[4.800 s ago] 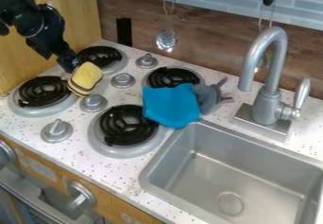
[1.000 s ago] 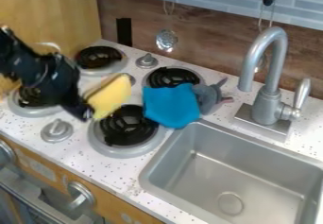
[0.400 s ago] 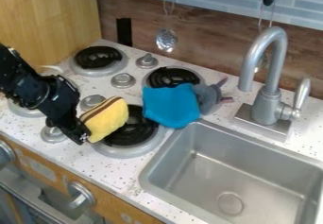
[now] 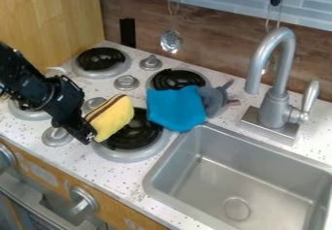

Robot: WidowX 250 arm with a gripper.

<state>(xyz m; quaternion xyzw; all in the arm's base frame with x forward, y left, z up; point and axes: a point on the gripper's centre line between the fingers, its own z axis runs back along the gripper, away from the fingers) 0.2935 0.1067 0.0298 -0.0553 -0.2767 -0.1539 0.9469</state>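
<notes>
My gripper [image 4: 91,131] is at the left, over the front burner nearer the sink, shut on the left end of a yellow sponge [image 4: 113,119] with brown stripes along its upper edge. The sponge is tilted and covers the left part of that black-coiled burner [image 4: 141,133]. To its right, a blue cloth [image 4: 175,108] lies between the two right-hand burners and the sink corner. A grey plush toy [image 4: 212,99] touches the cloth's right side.
A metal sink [image 4: 227,175] takes up the lower right, with a tall faucet [image 4: 279,78] behind it. Several silver knobs, one being a rear knob [image 4: 151,62], stand among the burners. A ladle [image 4: 171,41] hangs at the back wall.
From above the left burners, my gripper has come toward the front right with the sponge in it. Most recently both shifted only slightly. The blue cloth and plush toy have stayed put.
</notes>
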